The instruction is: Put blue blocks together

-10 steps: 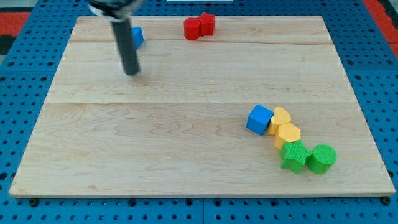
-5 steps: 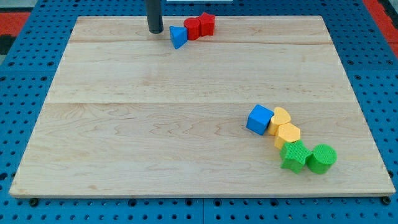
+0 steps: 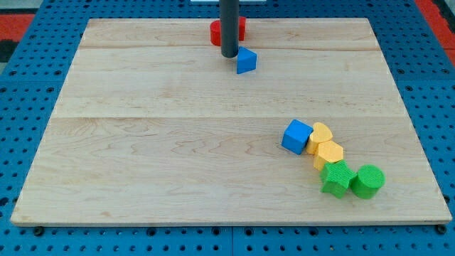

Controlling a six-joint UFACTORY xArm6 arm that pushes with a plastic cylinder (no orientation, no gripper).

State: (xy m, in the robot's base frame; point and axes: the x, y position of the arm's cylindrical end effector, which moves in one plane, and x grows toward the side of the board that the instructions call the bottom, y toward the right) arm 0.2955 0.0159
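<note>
A small blue wedge-shaped block [image 3: 246,61] lies near the view's top centre of the wooden board [image 3: 178,142]. My tip [image 3: 229,54] stands just to its left, touching or almost touching it. A blue cube [image 3: 296,136] lies at the view's lower right, far from the wedge, touching a yellow block. The rod rises out of the top of the view and hides part of the red blocks behind it.
Two red blocks [image 3: 215,31] sit at the board's top edge, just behind the rod. Two yellow blocks [image 3: 325,144] lie to the blue cube's right, and two green blocks [image 3: 352,179] lie below them.
My tip has swept from the board's upper left to the top centre. The blue wedge has moved right and slightly down, past the red blocks. The other blocks have not moved.
</note>
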